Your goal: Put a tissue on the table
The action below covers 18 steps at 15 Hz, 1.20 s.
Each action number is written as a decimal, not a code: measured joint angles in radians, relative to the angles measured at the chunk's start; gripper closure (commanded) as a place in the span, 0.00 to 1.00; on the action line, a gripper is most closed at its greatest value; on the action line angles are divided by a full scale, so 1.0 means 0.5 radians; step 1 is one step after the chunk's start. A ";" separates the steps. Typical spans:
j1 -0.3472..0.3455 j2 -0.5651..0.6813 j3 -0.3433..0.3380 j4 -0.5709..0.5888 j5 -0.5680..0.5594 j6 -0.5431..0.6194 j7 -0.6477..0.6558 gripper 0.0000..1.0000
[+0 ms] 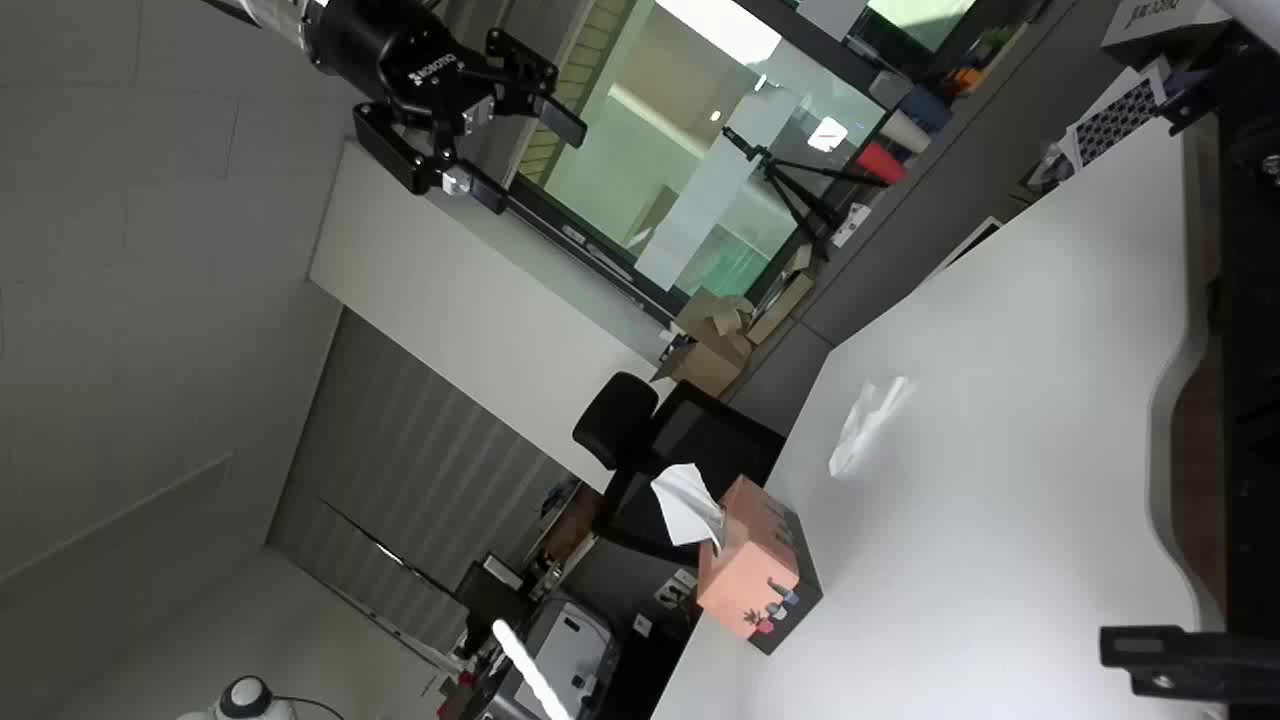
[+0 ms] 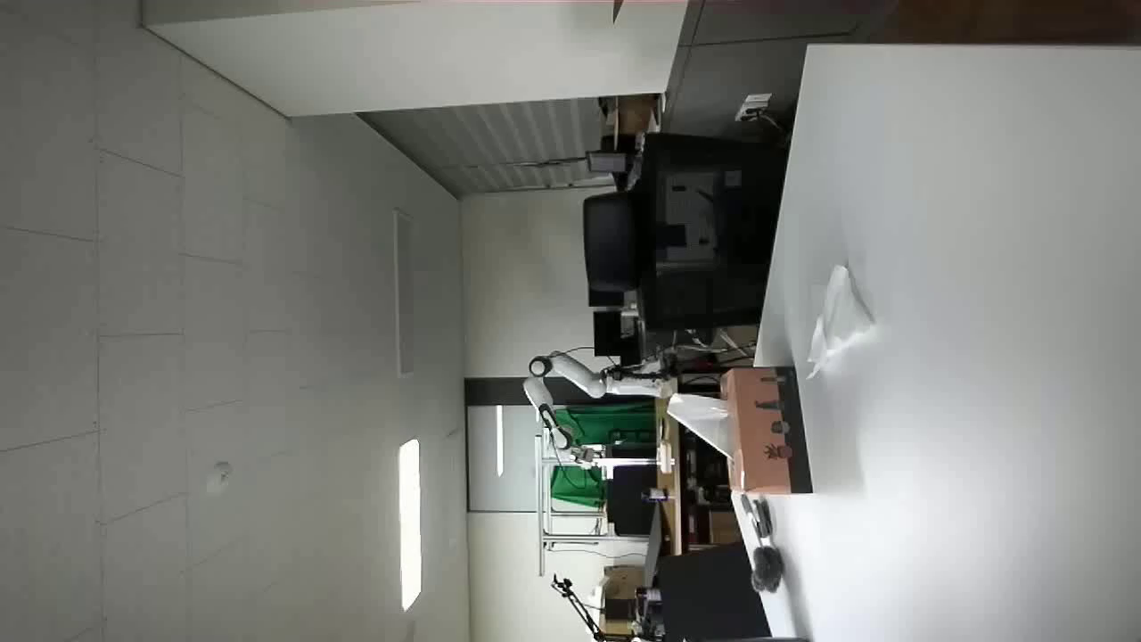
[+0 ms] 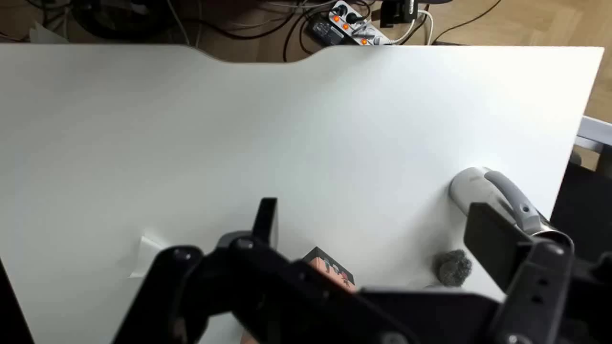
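Observation:
A loose white tissue (image 1: pixel 868 425) lies crumpled on the white table (image 1: pixel 1010 470). It also shows in an exterior view (image 2: pixel 841 319) and, partly behind the gripper, in the wrist view (image 3: pixel 147 257). A pink and dark grey tissue box (image 1: pixel 750 565) stands on the table near it, with a white tissue (image 1: pixel 690 505) sticking out of its top. The box also shows in an exterior view (image 2: pixel 758 432) and is mostly hidden by the gripper in the wrist view (image 3: pixel 330 270). My gripper (image 1: pixel 530 158) is high above the table, open and empty; its spread fingers show in the wrist view (image 3: pixel 375 215).
A white jug with a grey handle (image 3: pixel 478 188) and a grey scrubbing ball (image 3: pixel 453 268) are on the table past the box. The ball also shows in an exterior view (image 2: pixel 767 569). A power strip (image 3: pixel 351 24) with cables lies beyond the table's notched edge.

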 measured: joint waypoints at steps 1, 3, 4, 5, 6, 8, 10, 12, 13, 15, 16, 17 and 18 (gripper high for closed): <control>0.000 0.000 0.000 -0.001 0.000 0.004 0.000 0.00; 0.000 -0.004 0.000 -0.001 0.000 0.005 0.000 0.00; 0.000 -0.006 0.000 -0.001 0.000 0.005 0.000 0.00; 0.000 -0.006 0.000 -0.001 0.000 0.005 0.000 0.00; 0.000 -0.006 0.000 -0.001 0.000 0.005 0.000 0.00; 0.000 -0.006 0.000 -0.001 0.000 0.005 0.000 0.00; 0.000 -0.006 0.000 -0.001 0.000 0.005 0.000 0.00; 0.000 -0.006 0.000 -0.001 0.000 0.005 -0.001 0.00; -0.003 -0.002 -0.001 -0.003 -0.005 0.030 -0.006 0.00; -0.045 0.044 -0.019 -0.011 -0.045 0.194 -0.039 0.00; -0.085 0.094 -0.039 -0.012 -0.083 0.310 -0.062 0.00; -0.134 0.170 -0.062 -0.013 -0.126 0.457 -0.089 0.00; -0.185 0.266 -0.084 -0.013 -0.165 0.616 -0.108 0.00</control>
